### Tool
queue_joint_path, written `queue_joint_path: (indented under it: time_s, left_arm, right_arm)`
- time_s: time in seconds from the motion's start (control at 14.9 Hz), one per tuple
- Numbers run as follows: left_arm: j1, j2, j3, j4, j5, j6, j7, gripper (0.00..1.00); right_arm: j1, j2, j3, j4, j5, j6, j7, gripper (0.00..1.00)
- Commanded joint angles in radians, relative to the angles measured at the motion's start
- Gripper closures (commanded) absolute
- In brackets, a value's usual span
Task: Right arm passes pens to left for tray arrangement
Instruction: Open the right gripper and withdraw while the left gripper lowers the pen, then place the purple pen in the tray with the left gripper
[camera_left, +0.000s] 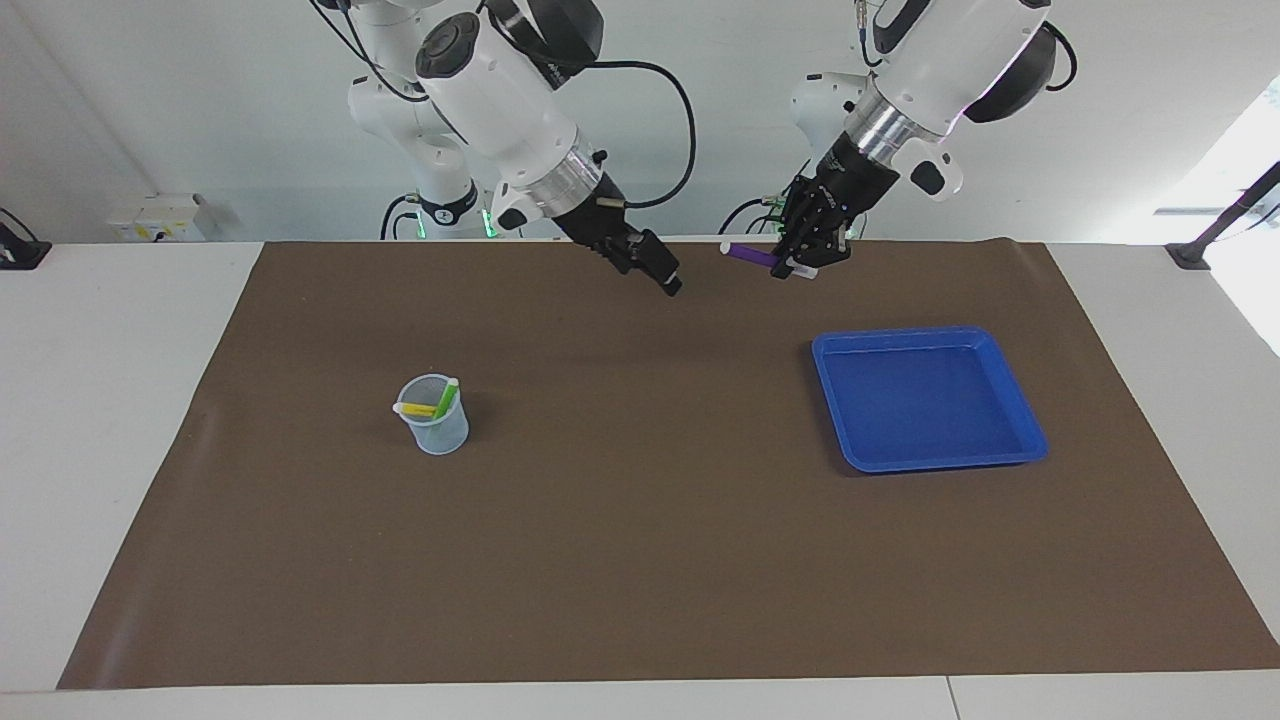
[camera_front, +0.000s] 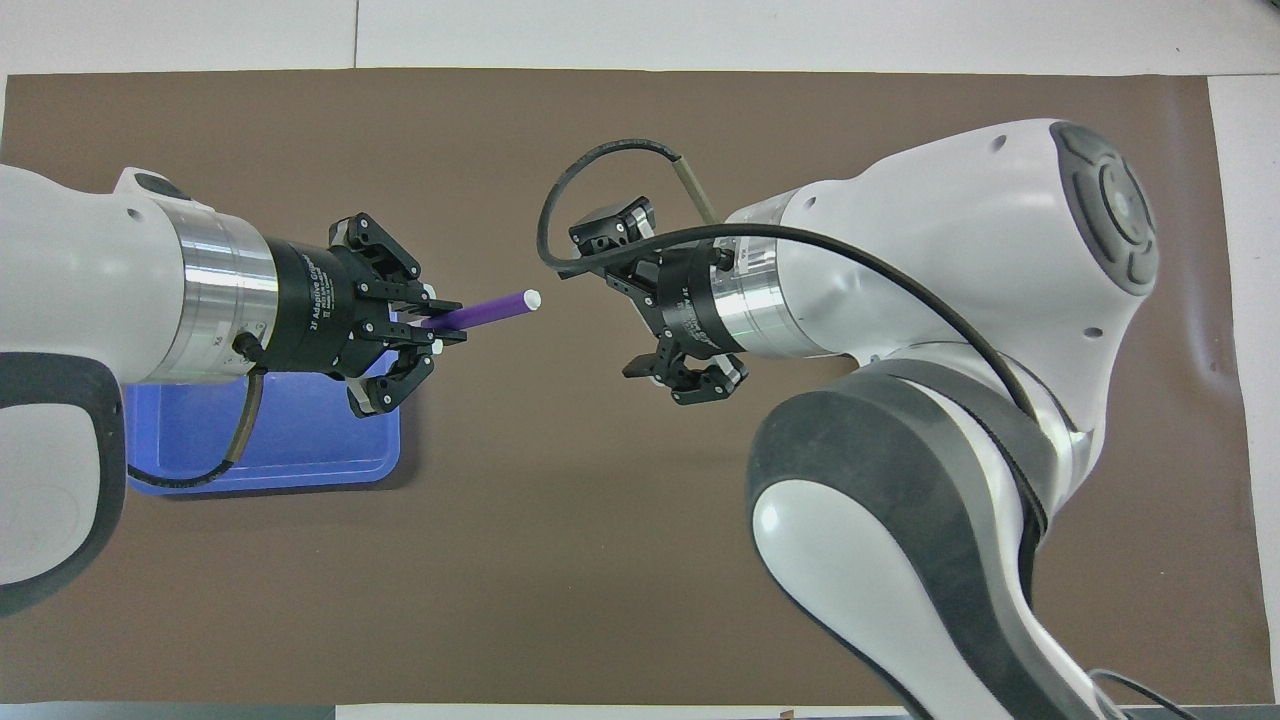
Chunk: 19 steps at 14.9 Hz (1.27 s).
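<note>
Left pincer (camera_left: 806, 262) is pinching the purple pen (camera_front: 478, 312) level over the mat near the tray (camera_left: 1030, 440), ready for me to place it, while right pincer (camera_left: 660, 275) is hanging spread, clear of it.

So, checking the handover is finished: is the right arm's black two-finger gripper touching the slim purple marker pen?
Apart. The overhead view shows bare brown mat between the right gripper and the purple marker pen, which the left gripper holds.
</note>
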Motion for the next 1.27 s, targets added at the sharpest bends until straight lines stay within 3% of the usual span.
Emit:
queue_joint_path:
  time_s: [0.0,0.27,0.6,0.94,1.14,1.21]
  left_arm:
    - [0.066,-0.030,0.003,-0.051,-0.009,-0.026,0.237,1.00]
    - [0.126,-0.088,0.004,-0.170,-0.011,-0.047,0.669,1.00]
    - [0.250,-0.059,0.008,-0.233,0.055,-0.071,1.250,1.00]
    - [0.267,0.120,0.006,-0.209,0.279,0.013,1.573,1.00]
    - [0.259,0.204,0.004,-0.184,0.368,0.083,1.623,1.00]
    - [0.258,0.224,0.004,-0.184,0.376,0.113,1.630,1.00]
  right_arm:
    - [-0.005,-0.046,-0.055,-0.056,-0.085,-0.056,-0.150,0.00]
    - [-0.007,-0.107,-0.121,-0.183,-0.231,-0.045,-0.323,0.00]
    - [-0.008,-0.130,-0.223,-0.266,-0.299,-0.016,-0.562,0.00]
    - [-0.007,-0.149,-0.227,-0.413,-0.493,0.114,-0.573,0.01]
    - [-0.007,-0.149,-0.222,-0.501,-0.598,0.224,-0.575,0.09]
    - [-0.007,-0.149,-0.222,-0.518,-0.622,0.249,-0.578,0.16]
